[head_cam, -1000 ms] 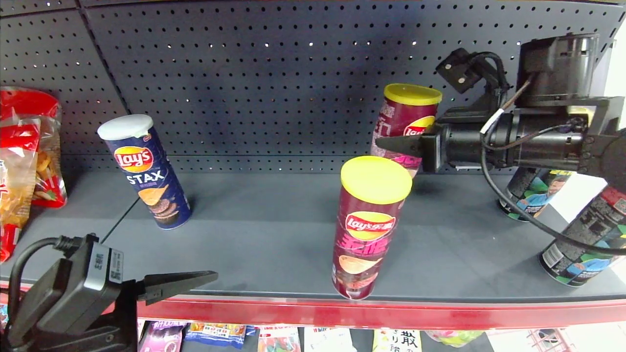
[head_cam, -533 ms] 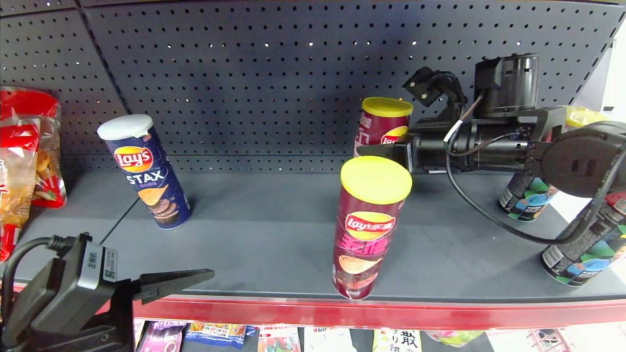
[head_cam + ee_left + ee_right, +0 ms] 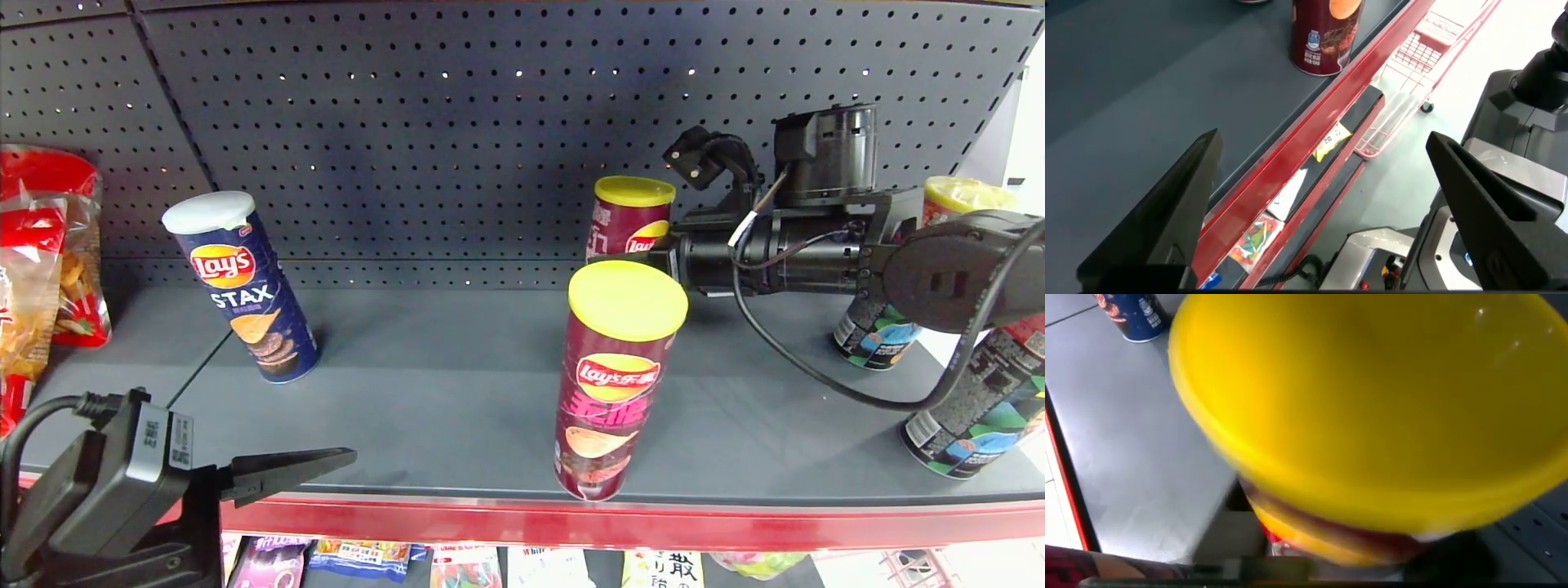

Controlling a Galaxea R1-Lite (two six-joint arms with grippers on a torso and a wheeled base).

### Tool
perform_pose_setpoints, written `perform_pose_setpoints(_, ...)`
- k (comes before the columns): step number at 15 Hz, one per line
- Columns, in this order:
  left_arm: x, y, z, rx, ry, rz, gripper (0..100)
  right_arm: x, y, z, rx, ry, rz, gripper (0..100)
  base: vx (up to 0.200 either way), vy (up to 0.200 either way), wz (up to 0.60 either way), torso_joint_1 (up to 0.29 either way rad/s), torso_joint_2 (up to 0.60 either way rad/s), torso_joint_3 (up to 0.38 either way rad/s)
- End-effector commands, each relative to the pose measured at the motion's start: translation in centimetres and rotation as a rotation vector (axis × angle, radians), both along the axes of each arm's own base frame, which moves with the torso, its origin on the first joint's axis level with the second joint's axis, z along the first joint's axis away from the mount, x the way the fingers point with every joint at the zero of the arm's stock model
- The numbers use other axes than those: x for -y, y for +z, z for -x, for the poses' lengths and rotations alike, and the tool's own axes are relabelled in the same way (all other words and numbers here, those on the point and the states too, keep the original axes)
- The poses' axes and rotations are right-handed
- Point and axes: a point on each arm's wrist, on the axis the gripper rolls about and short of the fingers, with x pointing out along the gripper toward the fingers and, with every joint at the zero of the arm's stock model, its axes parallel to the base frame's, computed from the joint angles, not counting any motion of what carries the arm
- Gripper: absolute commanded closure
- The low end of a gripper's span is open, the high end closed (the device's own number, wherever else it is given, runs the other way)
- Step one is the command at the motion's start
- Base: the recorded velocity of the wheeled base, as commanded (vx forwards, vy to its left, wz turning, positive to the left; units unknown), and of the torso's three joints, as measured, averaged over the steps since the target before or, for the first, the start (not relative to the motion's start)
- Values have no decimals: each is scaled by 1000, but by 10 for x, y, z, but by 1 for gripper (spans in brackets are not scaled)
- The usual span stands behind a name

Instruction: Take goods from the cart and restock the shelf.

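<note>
The left gripper [image 3: 1323,137] hangs nearest, at the red front edge of the shelf [image 3: 457,392], its fingers spread wide and empty; a maroon can [image 3: 608,384] stands upright just behind that edge; a blue can [image 3: 245,290] stands farther back on the left; deepest, near the pegboard [image 3: 408,122], the right gripper [image 3: 633,255] is opening at a second maroon can [image 3: 630,214], upright, its base hidden.

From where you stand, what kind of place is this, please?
Probably a shop aisle: a red-edged shelf backed by pegboard, snack cans standing on it, and a wire cart on the floor nearby.
</note>
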Motion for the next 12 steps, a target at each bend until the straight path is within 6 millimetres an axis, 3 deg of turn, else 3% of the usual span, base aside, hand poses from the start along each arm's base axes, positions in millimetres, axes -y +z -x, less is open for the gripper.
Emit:
perform_pose_setpoints(1,0,-1,-1,-5,1,-2,0,0,0,1,-1,2,1,0,0,0,0,0,0,0)
perform_pose_setpoints(7,1,-1,-1,-10,2,-4,0,6,8,9,13,-11,-8,0,0,0,0,0,0,0)
perform_pose_setpoints(12,6,-4,-8,-32,2,-21,0,26,11,41,-9,-33,-10,0,0,0,0,0,0,0)
